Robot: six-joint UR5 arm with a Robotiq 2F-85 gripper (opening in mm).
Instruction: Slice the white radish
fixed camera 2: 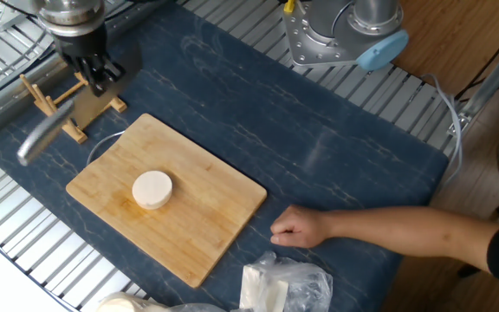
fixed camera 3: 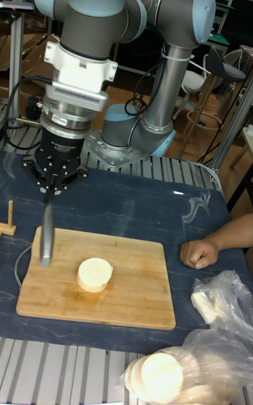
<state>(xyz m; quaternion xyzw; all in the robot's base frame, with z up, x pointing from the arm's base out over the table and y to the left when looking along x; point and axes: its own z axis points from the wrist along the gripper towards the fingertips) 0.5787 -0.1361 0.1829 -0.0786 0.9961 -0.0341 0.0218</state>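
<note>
The white radish point(fixed camera 2: 152, 188) point(fixed camera 3: 94, 273) is a cream-white thick disc lying whole near the middle of the bamboo cutting board point(fixed camera 2: 206, 212) point(fixed camera 3: 133, 292). My gripper point(fixed camera 2: 95, 76) point(fixed camera 3: 48, 194) hangs over the board's far left corner, shut on a knife point(fixed camera 2: 43, 136) point(fixed camera 3: 46, 236). The knife slants down from the fingers, and its grey end hovers above the board's left edge. It stays apart from the radish, which lies to its right.
A wooden knife rack point(fixed camera 2: 57, 111) point(fixed camera 3: 8, 219) stands just behind the board. A person's fist point(fixed camera 2: 297, 227) point(fixed camera 3: 200, 252) rests on the blue mat to the board's right. Plastic bags point(fixed camera 2: 280, 286) point(fixed camera 3: 211, 299) of white pieces lie at the front edge. The robot base point(fixed camera 2: 345, 35) is at the back.
</note>
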